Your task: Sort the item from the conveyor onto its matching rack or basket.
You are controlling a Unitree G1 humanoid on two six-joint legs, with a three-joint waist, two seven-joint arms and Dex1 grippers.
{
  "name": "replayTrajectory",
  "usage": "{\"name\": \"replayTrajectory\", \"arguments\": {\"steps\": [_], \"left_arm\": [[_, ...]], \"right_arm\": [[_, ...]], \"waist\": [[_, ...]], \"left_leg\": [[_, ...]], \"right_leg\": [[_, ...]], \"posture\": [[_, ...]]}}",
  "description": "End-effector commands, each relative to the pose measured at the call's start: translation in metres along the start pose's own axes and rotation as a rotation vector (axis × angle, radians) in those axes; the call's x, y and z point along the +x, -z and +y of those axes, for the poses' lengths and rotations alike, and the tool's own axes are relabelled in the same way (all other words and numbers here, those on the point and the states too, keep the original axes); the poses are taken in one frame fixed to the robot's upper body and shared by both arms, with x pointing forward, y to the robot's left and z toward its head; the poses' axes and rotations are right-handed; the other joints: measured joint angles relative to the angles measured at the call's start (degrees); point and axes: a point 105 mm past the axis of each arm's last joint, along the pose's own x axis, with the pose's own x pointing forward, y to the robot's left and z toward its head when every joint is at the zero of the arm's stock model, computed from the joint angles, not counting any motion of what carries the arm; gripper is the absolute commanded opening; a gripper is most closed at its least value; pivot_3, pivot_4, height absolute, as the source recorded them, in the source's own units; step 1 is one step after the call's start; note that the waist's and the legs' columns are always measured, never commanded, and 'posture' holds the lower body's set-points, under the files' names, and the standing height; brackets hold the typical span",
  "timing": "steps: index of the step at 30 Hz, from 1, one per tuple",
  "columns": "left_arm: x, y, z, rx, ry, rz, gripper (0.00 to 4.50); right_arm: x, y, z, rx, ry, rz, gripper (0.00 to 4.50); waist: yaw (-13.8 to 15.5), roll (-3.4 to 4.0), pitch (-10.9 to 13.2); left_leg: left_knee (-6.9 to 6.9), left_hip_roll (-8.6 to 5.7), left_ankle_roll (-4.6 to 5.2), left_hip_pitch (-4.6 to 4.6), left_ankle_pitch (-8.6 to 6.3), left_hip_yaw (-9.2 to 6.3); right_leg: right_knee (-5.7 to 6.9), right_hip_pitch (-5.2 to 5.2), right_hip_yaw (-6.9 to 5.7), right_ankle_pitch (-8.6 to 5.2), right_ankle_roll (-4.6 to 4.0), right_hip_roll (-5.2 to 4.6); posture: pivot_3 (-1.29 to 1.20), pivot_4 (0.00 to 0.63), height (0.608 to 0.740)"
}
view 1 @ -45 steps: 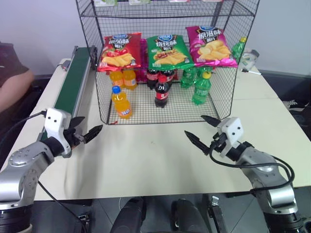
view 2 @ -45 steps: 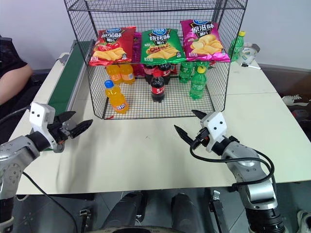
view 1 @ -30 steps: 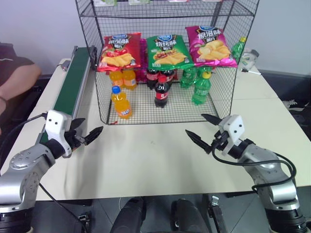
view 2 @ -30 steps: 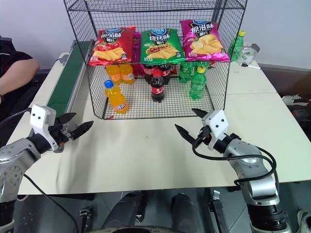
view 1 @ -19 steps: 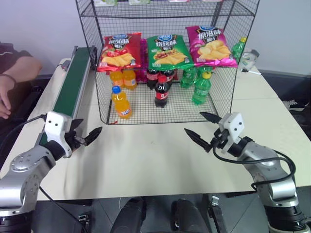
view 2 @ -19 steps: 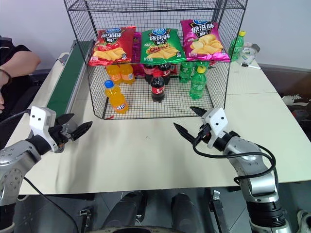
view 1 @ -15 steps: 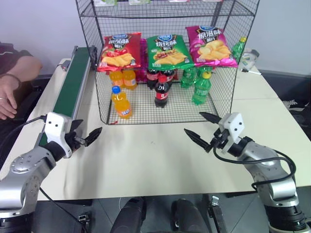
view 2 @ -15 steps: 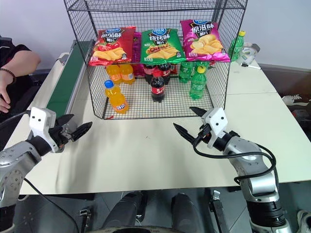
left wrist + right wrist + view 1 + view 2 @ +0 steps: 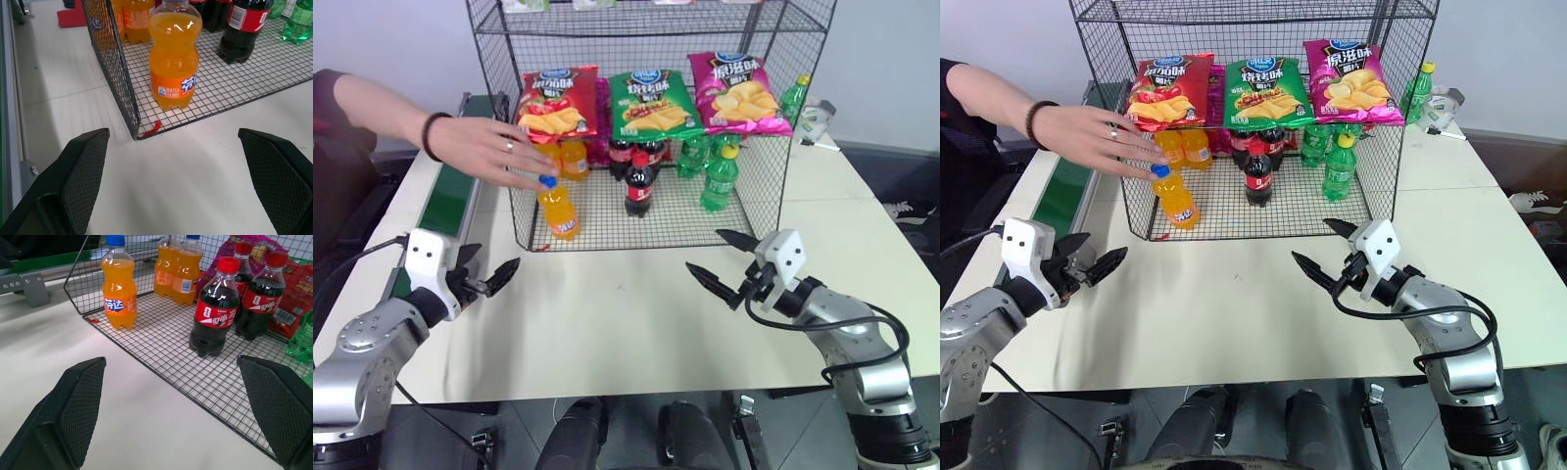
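Observation:
The orange soda bottle with a blue cap stands at the front left corner of the black wire rack's lowest tier. A person's hand reaches across the green conveyor, its fingertips at the bottle's cap. My left gripper hovers open and empty over the table beside the conveyor's near end, with the bottle ahead of it on the mesh floor. My right gripper hangs open and empty in front of the rack's right half. The same bottle stands off to one side in the right wrist view.
Red, green and pink chip bags hang across the rack's front. Cola bottles, green soda bottles and more orange bottles share the lowest tier. Another green bottle stands behind the rack's right side.
The person's arm has come in from the left over the conveyor and its hand now reaches the orange bottle's cap. Both grippers have stayed where they were, still open.

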Motion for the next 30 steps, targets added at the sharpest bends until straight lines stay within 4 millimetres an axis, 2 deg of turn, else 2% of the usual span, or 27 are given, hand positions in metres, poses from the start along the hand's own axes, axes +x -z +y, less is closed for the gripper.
{"name": "replayTrajectory", "arguments": {"steps": [1,7,20,24,30], "left_arm": [[0.0,-0.015,0.0,0.021,-0.002,-0.056,4.41],[0.003,-0.02,0.0,-0.005,0.009,-0.1,4.41],[0.002,-0.016,0.015,-0.022,-0.11,-0.149,4.41],[0.003,-0.017,0.015,-0.014,-0.121,-0.167,4.41],[0.005,-0.021,0.017,0.031,-0.162,-0.197,4.41]], "right_arm": [[-0.001,-0.006,-0.004,-0.037,0.023,-0.021,4.5],[0.004,-0.007,-0.009,-0.069,0.053,-0.03,4.5],[0.009,-0.005,-0.015,-0.108,0.079,-0.02,4.5],[0.014,0.0,-0.016,-0.122,0.085,0.004,4.5],[0.014,-0.006,-0.018,-0.129,0.089,-0.019,4.5]], "waist": [[0.0,0.0,0.0],[0.0,0.0,0.0],[0.0,0.0,0.0],[0.0,0.0,0.0],[0.0,0.0,0.0]], "left_leg": [[0.0,0.0,0.0,0.0,0.0,0.0],[0.0,0.0,0.0,0.0,0.0,0.0],[-0.03,0.0,0.01,0.0,0.01,0.01],[-0.03,0.0,0.01,0.0,0.01,0.01],[-0.03,-0.01,0.01,0.0,0.01,0.01]], "right_leg": [[0.0,0.0,0.0,0.0,0.0,0.0],[0.0,0.01,0.0,0.0,0.0,0.0],[-0.01,0.05,0.0,0.01,0.01,0.0],[0.0,0.04,0.0,0.01,0.01,0.01],[0.0,0.04,0.0,0.01,0.02,0.01]], "posture": [[0.0,0.15,0.74],[0.0,0.15,0.74],[0.0,0.15,0.74],[0.0,0.15,0.74],[0.0,0.15,0.74]]}}
